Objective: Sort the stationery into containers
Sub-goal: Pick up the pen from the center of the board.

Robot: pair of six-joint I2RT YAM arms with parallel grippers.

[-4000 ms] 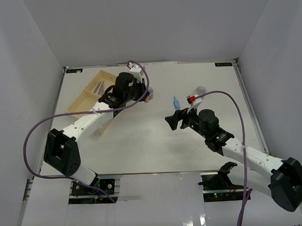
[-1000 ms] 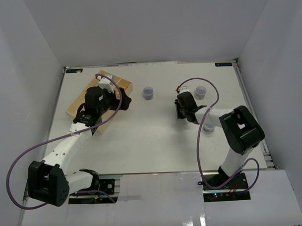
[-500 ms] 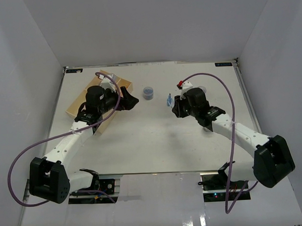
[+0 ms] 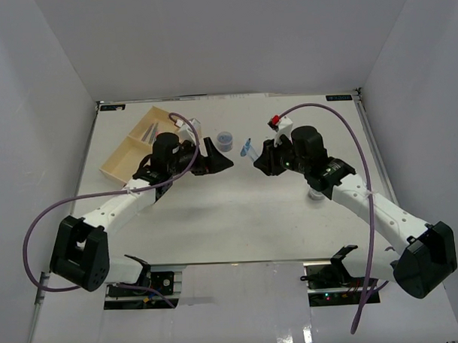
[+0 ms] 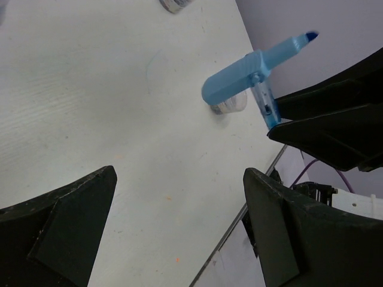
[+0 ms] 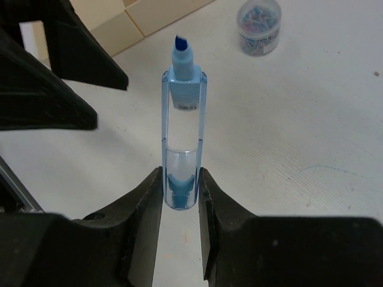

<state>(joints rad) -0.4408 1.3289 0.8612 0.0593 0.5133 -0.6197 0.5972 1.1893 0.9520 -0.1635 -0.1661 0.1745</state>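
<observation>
- While the right jaws are squeezed shut on the clear back end of a blue marker [image 6: 183, 113], they hold it up in the air over the white bench [image 4: 230, 216].
- The marker's dark blue tip points upward.
- The left jaws are spread wide open and have nothing in them. The marker is just in front of them and does not touch them.
- One small round jar [image 4: 226, 139] stands on the bench, near the marker's tip and a bit farther back.
- Another jar [image 4: 315, 194] peeks out from under the right arm [image 4: 365, 204], partly hidden.
- The pale yellow tray [image 4: 122, 156] lies at the far left of the bench, next to the left arm [image 4: 117, 205].
- Some thin grey pens [image 4: 150, 132] lie in one of the tray's far compartments.
</observation>
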